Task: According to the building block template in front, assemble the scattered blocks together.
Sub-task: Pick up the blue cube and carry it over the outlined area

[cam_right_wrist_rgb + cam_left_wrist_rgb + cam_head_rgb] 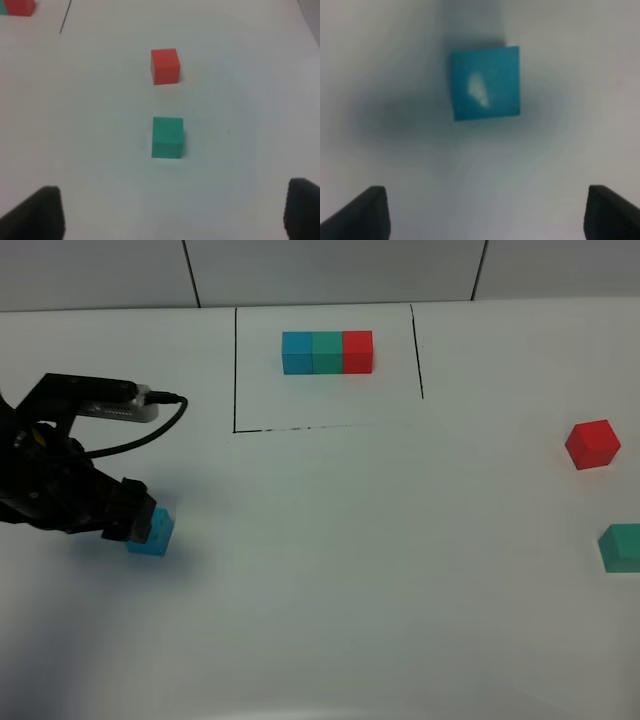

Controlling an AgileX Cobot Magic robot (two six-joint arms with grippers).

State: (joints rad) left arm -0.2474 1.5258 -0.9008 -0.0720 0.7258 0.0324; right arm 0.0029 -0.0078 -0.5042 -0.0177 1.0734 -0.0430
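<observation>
Three loose cubes: blue cube (pixel 152 533) left on the bench (pixel 350 580); red cube (pixel 592 444) and green cube (pixel 622 547) far right.
Template (pixel 327 352): blue-green-red row inside black outline (pixel 235 370), at the back.
Left gripper (pixel 481 216): apart, well above blue cube.
Right gripper (pixel 172 212): apart, empty.

A plain white table (pixel 400 590) meets a pale panelled wall (pixel 330 270) with dark seams, evenly lit.
</observation>
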